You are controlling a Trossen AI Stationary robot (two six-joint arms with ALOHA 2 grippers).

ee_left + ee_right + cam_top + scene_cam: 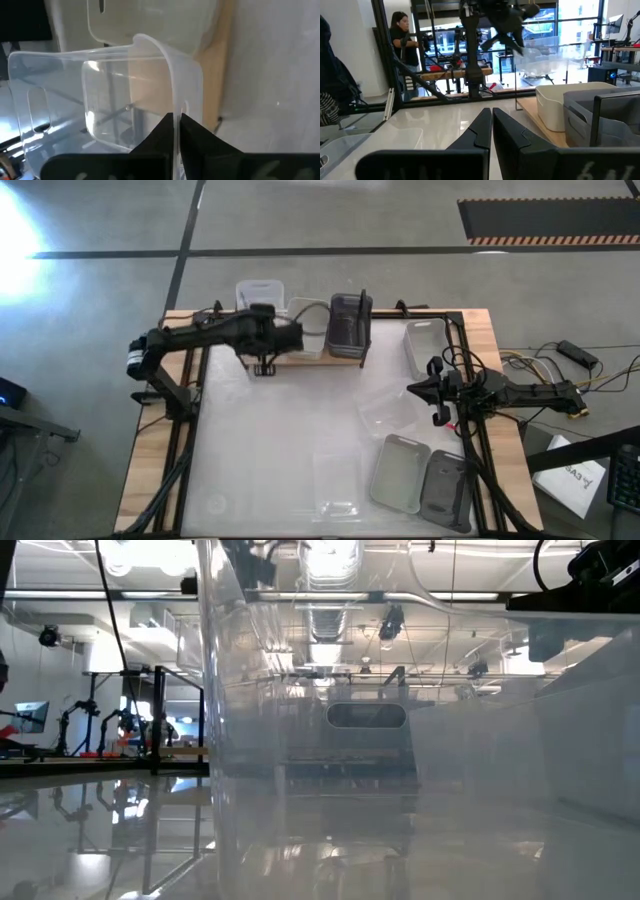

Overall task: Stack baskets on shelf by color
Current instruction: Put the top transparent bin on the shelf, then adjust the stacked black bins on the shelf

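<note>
My left gripper point(297, 335) is shut on a translucent white basket point(312, 327), held above the shelf point(300, 360), a light wooden board at the table's far edge. The right wrist view shows this basket point(545, 55) up in the air. A whitish basket point(260, 292) stands in the shelf's middle and a dark grey basket point(350, 320) at its right end. My right gripper point(436, 396) waits shut over the table's right side. On the table lie two translucent baskets point(385, 410) point(335, 480), a light grey one point(400, 470), a dark grey one point(447, 490) and a pale one point(425, 345). My left gripper pinches one thin side wall of the translucent basket at its rim point(174, 107), one finger point(160, 132) on the inner side and one on the outer. The basket is lifted clear of the shelf and held roughly upright, so its opening faces up toward the wrist camera.
Black upright rods point(364, 320) of the shelf's wire frame stand beside the dark grey basket. A translucent basket point(350, 740) stands right in front of the low camera and fills most of its view. A person point(402, 45) stands in the room beyond the table.
</note>
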